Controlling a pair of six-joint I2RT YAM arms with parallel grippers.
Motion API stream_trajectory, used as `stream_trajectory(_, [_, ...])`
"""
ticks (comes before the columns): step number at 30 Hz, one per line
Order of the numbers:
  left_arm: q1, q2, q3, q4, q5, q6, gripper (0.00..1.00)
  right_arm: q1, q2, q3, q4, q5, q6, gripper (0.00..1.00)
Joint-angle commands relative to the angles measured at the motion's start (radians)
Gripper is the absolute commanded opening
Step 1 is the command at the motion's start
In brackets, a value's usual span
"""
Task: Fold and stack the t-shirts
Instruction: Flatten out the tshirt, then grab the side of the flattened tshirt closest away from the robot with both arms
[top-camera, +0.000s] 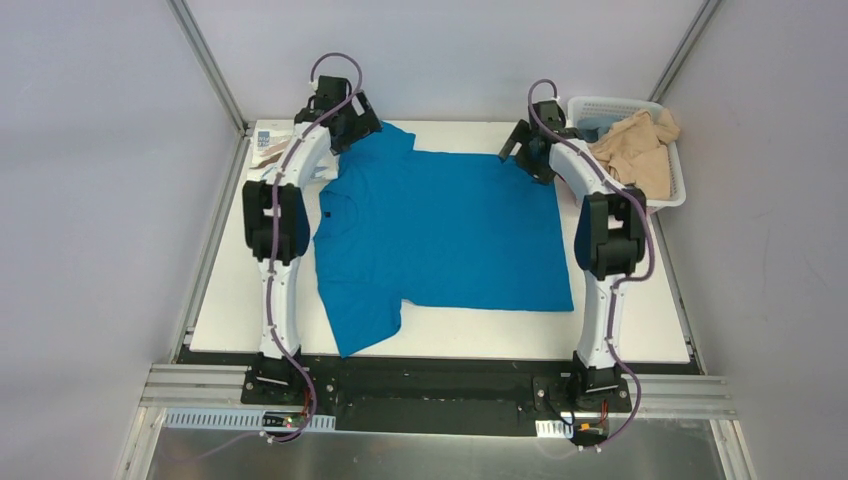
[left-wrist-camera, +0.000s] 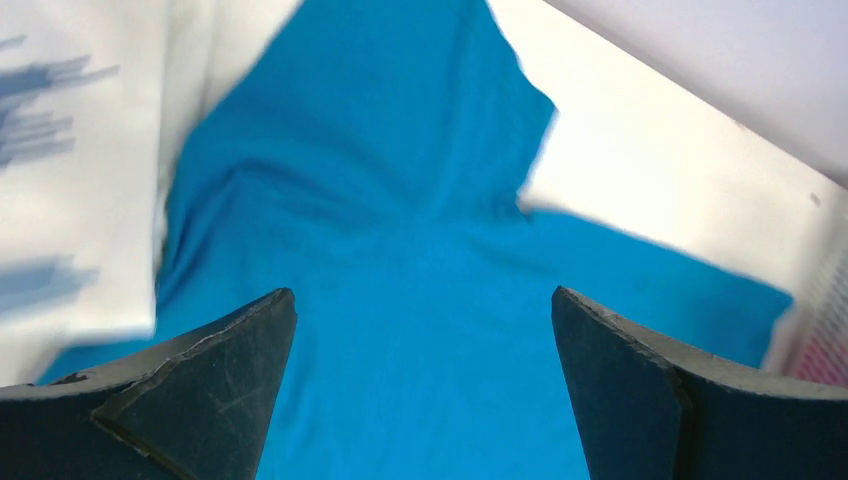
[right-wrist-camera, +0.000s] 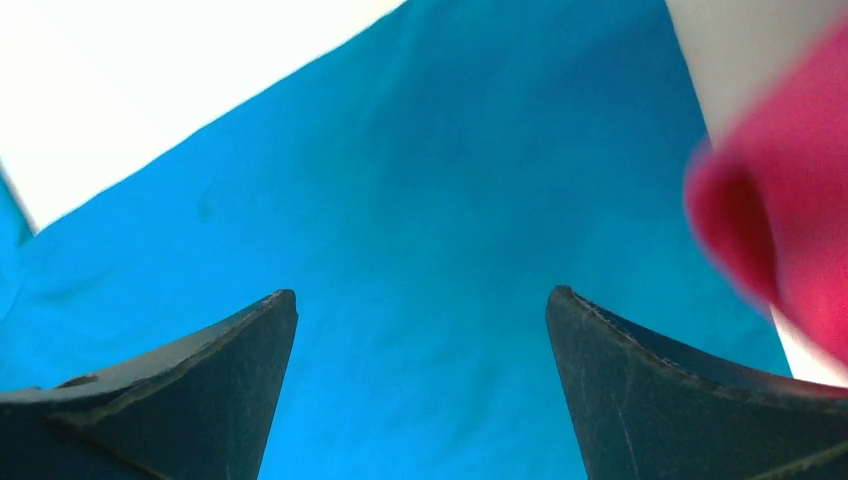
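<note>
**Squaring up for the first fold of a blue shirt**

Spread flat with its back or front fully open, the bright blue t-shirt (top-camera: 440, 235) lies across the middle of the white table (top-camera: 480, 335), which shows bare all round it. Its collar points to the robot's left and its hem to the right. One sleeve (top-camera: 365, 325) juts from the shirt's near edge and the other (top-camera: 385, 135) from its far edge.

The left gripper (top-camera: 350, 118) hangs over that far sleeve, and the right gripper (top-camera: 520, 150) hangs over the shirt's far hem corner. Both wrist views show the jaws standing wide apart with only blue cloth beneath and nothing between them.

Beyond the shirt's collar end lies a white t-shirt printed with brushstrokes (top-camera: 268, 150), apparently already folded. Past the hem end stands a white mesh basket (top-camera: 610, 101) with a beige t-shirt (top-camera: 635, 150) heaped in it. A blurred pink cloth (right-wrist-camera: 780, 220) crowds the right wrist view on the hem side, and what it belongs to cannot be told.

The shirt looks laid out and unfolded, so the step in hand appears to be the first lengthwise fold. That would call for both grippers to drop onto the far edge and pinch the cloth. They would then carry it together towards the near edge, so the fold line runs straight from collar to hem.
</note>
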Motion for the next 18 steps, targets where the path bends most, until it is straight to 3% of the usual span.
stream_trajectory(1, [-0.036,-0.399,-0.224,-0.028,0.039,0.032,1.00,0.066,-0.310,-0.172,0.017,0.070,-0.004,0.99])
stream_trajectory(5, [-0.101,-0.676,-0.579,-0.032,-0.052,-0.012,1.00,0.094,-0.522,-0.463,0.033,0.080,0.052,0.99])
stream_trajectory(12, [-0.346,-1.075,-1.119,-0.178,-0.312,-0.143,1.00,0.095,-0.901,-0.895,0.091,0.078,0.170,0.99])
stream_trajectory(18, [-0.447,-1.328,-1.384,-0.357,-0.270,-0.326,1.00,0.084,-1.099,-1.108,0.113,0.111,0.206,0.99])
